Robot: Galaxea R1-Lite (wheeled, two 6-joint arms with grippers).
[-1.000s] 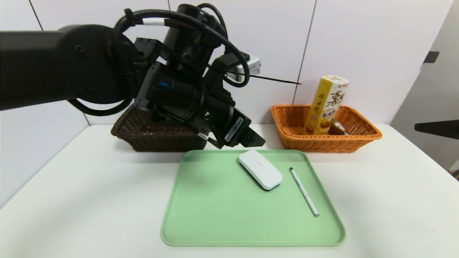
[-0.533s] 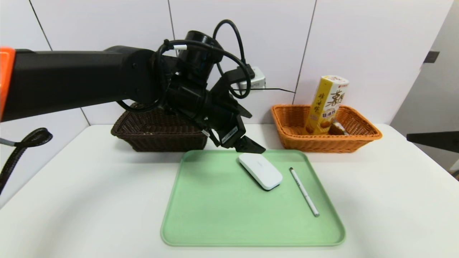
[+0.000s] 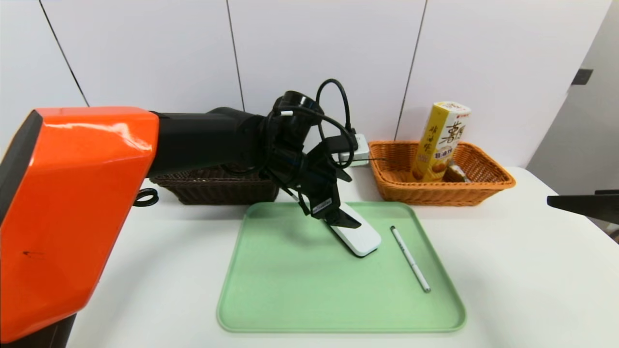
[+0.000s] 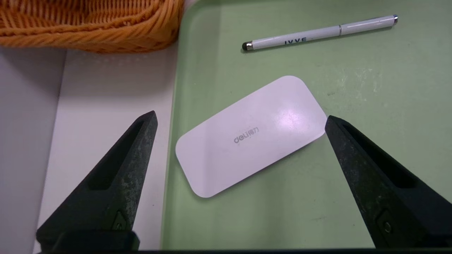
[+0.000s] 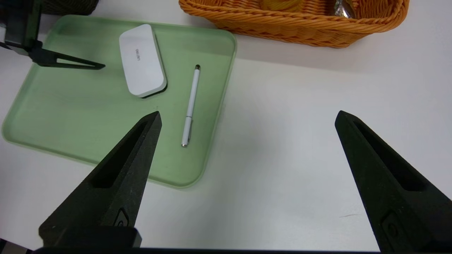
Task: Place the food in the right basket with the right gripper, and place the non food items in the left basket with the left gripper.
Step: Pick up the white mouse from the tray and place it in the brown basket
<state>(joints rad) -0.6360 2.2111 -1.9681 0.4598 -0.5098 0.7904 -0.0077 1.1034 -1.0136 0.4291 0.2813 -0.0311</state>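
A flat white device [image 3: 361, 240] lies at the back of the green tray [image 3: 290, 290], with a white pen [image 3: 410, 258] to its right. My left gripper [image 3: 346, 220] hangs open just above the device's far end; in the left wrist view its fingers stand wide on either side of the device [image 4: 250, 135], not touching it, and the pen [image 4: 317, 33] lies beyond. The dark left basket [image 3: 213, 186] is partly hidden behind my left arm. The orange right basket [image 3: 435, 195] holds a yellow snack box [image 3: 441, 140] and a wrapped item [image 3: 454, 173]. My right gripper [image 5: 248, 113] is open over bare table.
The white table [image 3: 508, 270] carries the tray in the middle and both baskets along the back, against a white panelled wall. My right gripper [image 3: 580, 203] shows at the right edge of the head view. My left arm's orange shell [image 3: 72, 217] fills the left side.
My left arm has swung down and forward from in front of the dark basket to just above the white device, jaws staying open. The right gripper has barely shifted.
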